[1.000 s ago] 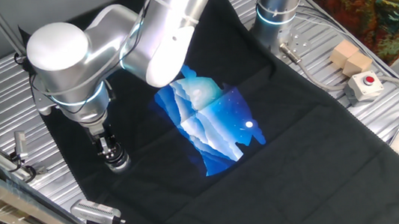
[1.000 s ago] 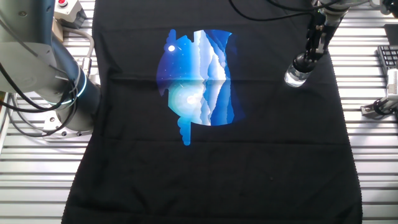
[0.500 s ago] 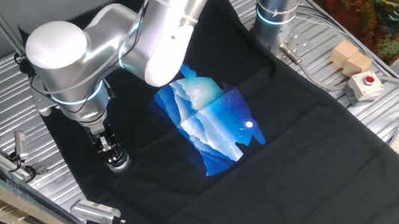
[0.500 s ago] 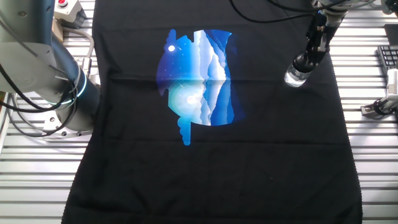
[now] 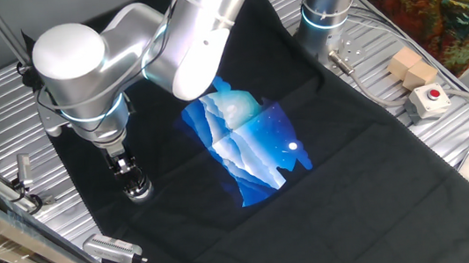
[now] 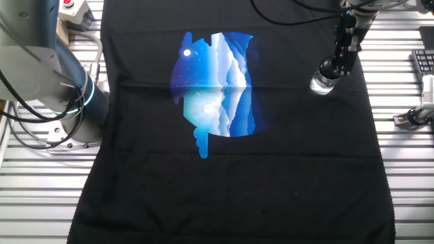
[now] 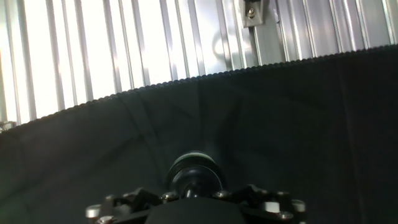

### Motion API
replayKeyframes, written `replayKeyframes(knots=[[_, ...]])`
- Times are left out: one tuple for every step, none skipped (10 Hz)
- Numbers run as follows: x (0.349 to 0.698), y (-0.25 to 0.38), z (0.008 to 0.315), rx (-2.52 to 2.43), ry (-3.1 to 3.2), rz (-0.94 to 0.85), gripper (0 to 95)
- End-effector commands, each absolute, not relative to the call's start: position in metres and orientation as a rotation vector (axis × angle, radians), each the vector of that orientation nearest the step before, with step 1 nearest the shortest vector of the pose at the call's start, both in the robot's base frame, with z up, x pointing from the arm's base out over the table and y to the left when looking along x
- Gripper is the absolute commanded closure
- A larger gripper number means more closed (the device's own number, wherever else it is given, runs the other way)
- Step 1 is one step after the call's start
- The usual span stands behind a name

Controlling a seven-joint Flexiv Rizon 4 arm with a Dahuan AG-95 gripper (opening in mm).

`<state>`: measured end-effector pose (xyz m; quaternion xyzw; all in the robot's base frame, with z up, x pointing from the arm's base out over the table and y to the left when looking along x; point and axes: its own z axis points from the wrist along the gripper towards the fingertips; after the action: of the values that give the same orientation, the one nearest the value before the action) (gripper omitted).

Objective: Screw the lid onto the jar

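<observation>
The jar (image 5: 140,192) is a small clear glass pot standing upright on the black cloth near its left edge. In the other fixed view the jar (image 6: 321,85) glints at the cloth's upper right. The dark lid (image 6: 329,68) sits on top of it. My gripper (image 5: 129,173) points straight down, wide open, and its fingers (image 6: 341,49) stand over the jar. In the hand view the lid (image 7: 194,176) shows as a dark round disc just ahead of my gripper (image 7: 194,190), hiding the jar beneath it.
A blue printed patch (image 5: 249,143) lies mid-cloth. A red-buttoned box (image 5: 427,101) and a wooden block (image 5: 411,67) sit at the right. A grey metal cylinder (image 5: 110,247) lies near the front left. The cloth's edge (image 7: 249,63) meets ribbed metal just beyond the jar.
The gripper's fingers have opened wide over the jar. The jar has stayed where it was.
</observation>
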<state>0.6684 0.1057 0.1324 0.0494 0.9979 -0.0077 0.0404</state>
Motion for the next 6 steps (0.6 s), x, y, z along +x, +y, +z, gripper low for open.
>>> replayKeyframes(knots=[[0.6687,0.1061,0.1327,0.142,3.058,-0.025,0.0],[0.6688,0.1061,0.1327,0.140,3.058,-0.028,0.0],[0.6688,0.1059,0.1327,0.140,3.058,-0.035,0.0],[0.6688,0.1058,0.1327,0.139,3.058,-0.037,0.0],[0.6691,0.1053,0.1334,0.144,3.054,-0.039,0.0],[0.6694,0.1042,0.1339,0.144,3.058,-0.037,0.0]])
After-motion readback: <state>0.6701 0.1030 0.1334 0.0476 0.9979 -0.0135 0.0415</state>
